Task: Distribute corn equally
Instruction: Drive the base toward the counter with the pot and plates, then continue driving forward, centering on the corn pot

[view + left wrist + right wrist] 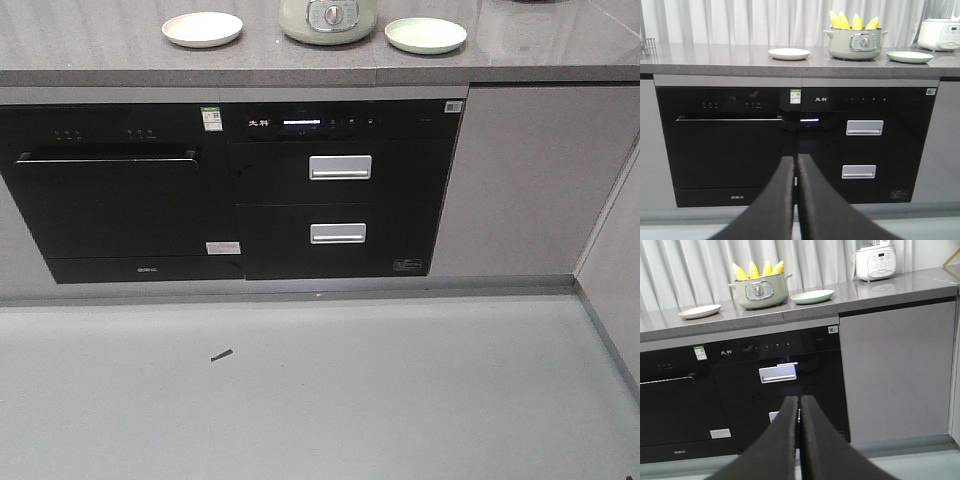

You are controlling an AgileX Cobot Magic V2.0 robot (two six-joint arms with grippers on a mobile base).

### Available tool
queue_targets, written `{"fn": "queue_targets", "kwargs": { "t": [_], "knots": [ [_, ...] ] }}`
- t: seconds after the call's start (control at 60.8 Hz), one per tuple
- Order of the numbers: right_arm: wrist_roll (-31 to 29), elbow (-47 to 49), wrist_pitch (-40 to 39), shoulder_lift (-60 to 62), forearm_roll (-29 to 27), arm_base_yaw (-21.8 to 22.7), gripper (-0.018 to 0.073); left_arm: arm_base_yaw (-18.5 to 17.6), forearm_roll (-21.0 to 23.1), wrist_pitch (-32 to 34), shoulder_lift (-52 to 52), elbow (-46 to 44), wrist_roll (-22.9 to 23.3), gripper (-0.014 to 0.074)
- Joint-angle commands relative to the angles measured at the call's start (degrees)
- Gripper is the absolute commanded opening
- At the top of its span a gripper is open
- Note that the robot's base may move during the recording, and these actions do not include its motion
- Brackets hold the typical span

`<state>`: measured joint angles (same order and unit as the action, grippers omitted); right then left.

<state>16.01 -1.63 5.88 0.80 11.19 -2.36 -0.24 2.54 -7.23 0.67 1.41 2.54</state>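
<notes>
Yellow corn [843, 20] stands on end in the pale green pot [856, 45], four cob tips showing above its rim, so nothing has been shared out yet. The cream plate [789, 53] to one side of the pot and the green plate [910, 56] to the other both sit bare on the grey countertop [715, 60], each near the pot but not touching it. By my judgement the whole job is left: every cob has to come out, and an even split would put two on each plate. The left gripper [796, 159] and the right gripper [799, 400] both hang low in front of the black cabinets, well below the counter, with their jaws pressed together and nothing between them. A green-and-white sticker [796, 96] sits on the appliance fascia beside a two-character white brand mark [820, 99], and a small barcode label [931, 92] sits at the far corner. Of this print, only the brand mark is sharp enough to read.
</notes>
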Motion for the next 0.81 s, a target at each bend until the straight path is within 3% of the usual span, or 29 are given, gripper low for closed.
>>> {"fn": "queue_targets", "kwargs": {
  "t": [0.0, 0.79],
  "knots": [
    [-0.14, -1.02, -4.17, 0.17, 0.55, 0.13, -0.0002, -0.57, 0.44, 4.27, 0.73, -1.41, 0.38, -0.0006],
    [-0.14, -1.02, -4.17, 0.17, 0.55, 0.13, -0.0002, -0.57, 0.44, 4.27, 0.73, -1.41, 0.38, -0.0006]
  ]
}}
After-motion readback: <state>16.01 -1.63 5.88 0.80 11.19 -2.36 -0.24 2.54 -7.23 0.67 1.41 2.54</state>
